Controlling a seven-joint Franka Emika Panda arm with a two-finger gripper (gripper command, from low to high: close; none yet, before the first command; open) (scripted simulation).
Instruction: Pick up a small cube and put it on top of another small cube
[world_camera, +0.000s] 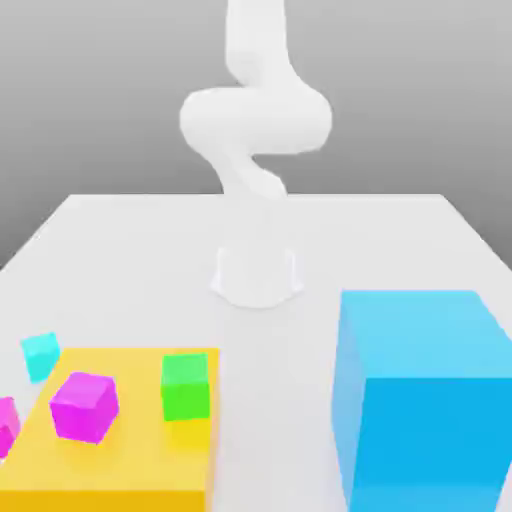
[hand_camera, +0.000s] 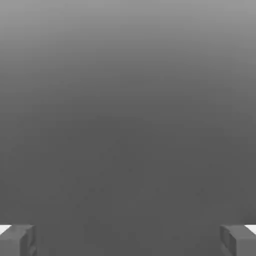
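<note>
Simulated tabletop test scene, not real room. Evidence: plain white table (world_camera: 120, 250) against featureless grey gradient backdrop, no walls or furniture. White robot arm (world_camera: 255, 130) rendered smooth, mounted at table centre. Objects are flat-coloured primitives: yellow slab (world_camera: 120, 455), large blue block (world_camera: 420, 400), small green cube (world_camera: 186, 387), magenta cube (world_camera: 84, 406), cyan cube (world_camera: 41, 354).

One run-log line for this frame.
gripper: open, empty | green cube, magenta cube: on yellow slab | stack: not started

Green cube (world_camera: 186, 387) and magenta cube (world_camera: 85, 406) rest apart.
</note>
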